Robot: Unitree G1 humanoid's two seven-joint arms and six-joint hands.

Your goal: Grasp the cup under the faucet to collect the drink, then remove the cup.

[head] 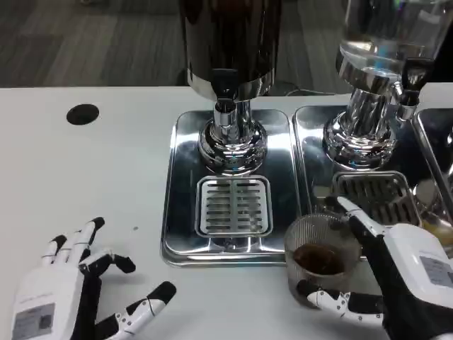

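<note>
Right hand (407, 283) has the cup (322, 258) wrapped between thumb and fingers, down at the desk's (85, 177) near edge, just off the front corner of the left drip tray (177, 212). It's a clear ribbed cup, upright, with dark brown drink pooled low inside. Left hand (71, 290) rests at the near left edge, fingers spread, holding nothing.
</note>
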